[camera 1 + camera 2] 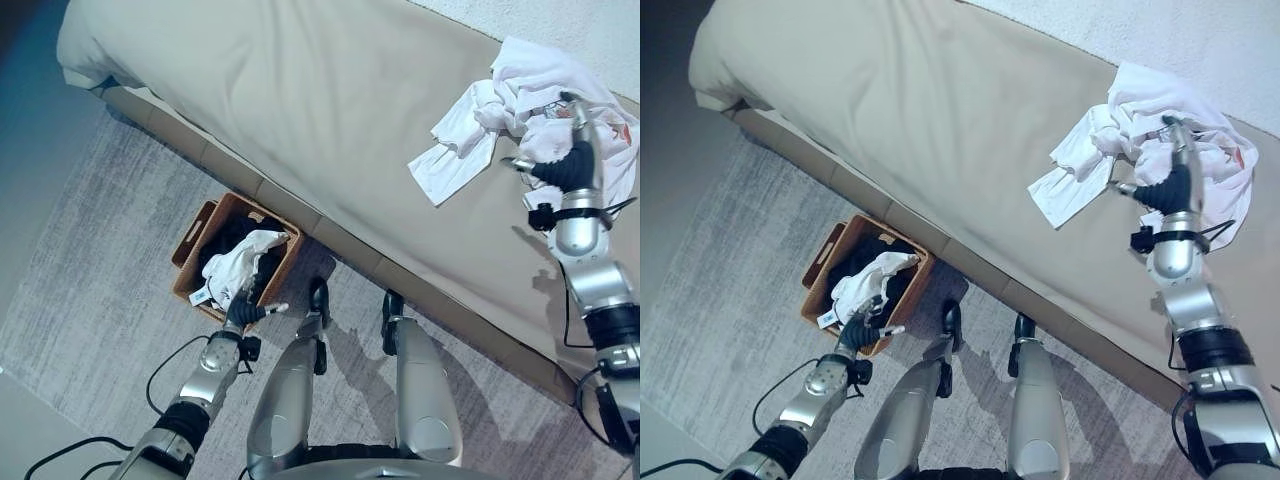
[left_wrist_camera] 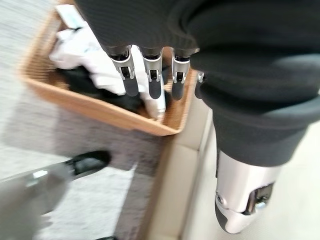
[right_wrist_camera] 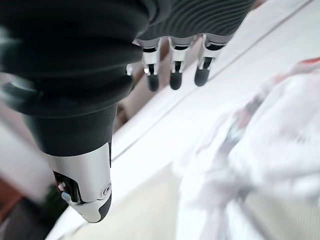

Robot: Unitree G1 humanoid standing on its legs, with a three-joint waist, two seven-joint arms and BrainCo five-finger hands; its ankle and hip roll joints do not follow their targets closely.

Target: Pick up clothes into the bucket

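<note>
The right hand (image 1: 572,160) is reaching out over the bed (image 1: 300,100) on a nearly straight arm, hanging above the white clothes (image 1: 520,100) near the bed's far right corner. Its fingers (image 3: 174,75) are pointing straight out in a loose row with the thumb standing well apart from them, so the hand is open and holding nothing. The clothes are lying crumpled in a soft heap, one flat white piece trailing out toward the bed's middle, with a little red print showing on the side nearest the right edge (the wrist view is showing the same red patch on rumpled white cloth).

The left hand (image 1: 243,310) is hanging low at the end of a bent arm, just at the near rim of the basket (image 1: 190,255) on the rug (image 1: 100,260). Its fingers (image 2: 127,75) are extending straight over the basket's edge and the thumb is sticking out sideways; it too is open, gripping nothing. The basket is a tan woven box with a handle slot cut in its end wall, standing on the rug just beside the bed's near edge. Inside it, a white garment (image 1: 240,262) is lying bunched on top of dark cloth (image 1: 225,232). The bed is wearing a smooth beige cover; the rug is grey and mottled.
</note>
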